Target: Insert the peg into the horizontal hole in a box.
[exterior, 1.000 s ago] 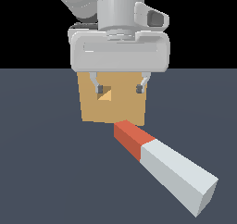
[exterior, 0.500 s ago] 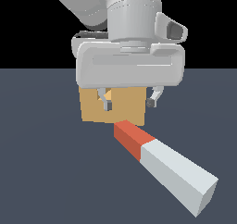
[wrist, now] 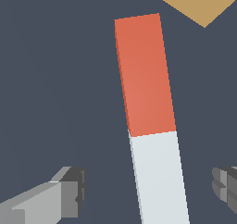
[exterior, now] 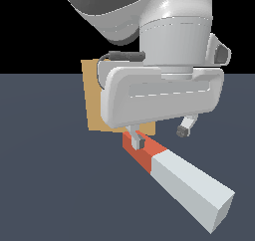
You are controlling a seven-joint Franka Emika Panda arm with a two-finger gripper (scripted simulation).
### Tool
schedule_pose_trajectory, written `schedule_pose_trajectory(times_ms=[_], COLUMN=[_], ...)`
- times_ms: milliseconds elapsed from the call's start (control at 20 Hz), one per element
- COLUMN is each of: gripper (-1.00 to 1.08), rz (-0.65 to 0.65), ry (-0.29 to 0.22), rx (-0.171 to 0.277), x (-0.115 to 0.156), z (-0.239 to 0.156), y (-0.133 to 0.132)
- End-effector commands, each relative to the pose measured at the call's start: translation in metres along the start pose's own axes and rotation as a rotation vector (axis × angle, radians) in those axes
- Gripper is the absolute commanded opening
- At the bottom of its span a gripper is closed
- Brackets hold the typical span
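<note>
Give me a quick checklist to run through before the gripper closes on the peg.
1. Jaws open wider than the peg: ok, the fingers stand well clear of it on both sides in the wrist view.
2. Peg between the fingers: ok, its grey part lies in the gap of the gripper.
3. Fingers low enough to grip: cannot tell, the exterior view shows the gripper near the peg, but height above the floor is unclear.
4. Peg lying flat and free: ok, nothing touches it.
5. Red end pointing toward the box: ok.
6. Hole visible and clear: cannot tell, the gripper body hides it.
</note>
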State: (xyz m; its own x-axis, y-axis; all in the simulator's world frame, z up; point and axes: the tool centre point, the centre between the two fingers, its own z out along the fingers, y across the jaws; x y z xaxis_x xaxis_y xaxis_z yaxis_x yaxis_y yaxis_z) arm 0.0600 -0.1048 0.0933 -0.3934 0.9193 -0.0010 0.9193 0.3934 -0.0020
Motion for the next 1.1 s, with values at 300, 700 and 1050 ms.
schedule_pose_trajectory(times_ms=[300, 700, 1050], gripper=[1.0, 1.0, 1.0], rz=[-0.111, -0.148, -0.144], ry=[0.001, 0.001, 0.001], rx=[-0.002, -0.002, -0.002], x=[-0.024, -0.032, -0.031], z=[0.016, 0.022, 0.021], y=[0.016, 0.022, 0.022])
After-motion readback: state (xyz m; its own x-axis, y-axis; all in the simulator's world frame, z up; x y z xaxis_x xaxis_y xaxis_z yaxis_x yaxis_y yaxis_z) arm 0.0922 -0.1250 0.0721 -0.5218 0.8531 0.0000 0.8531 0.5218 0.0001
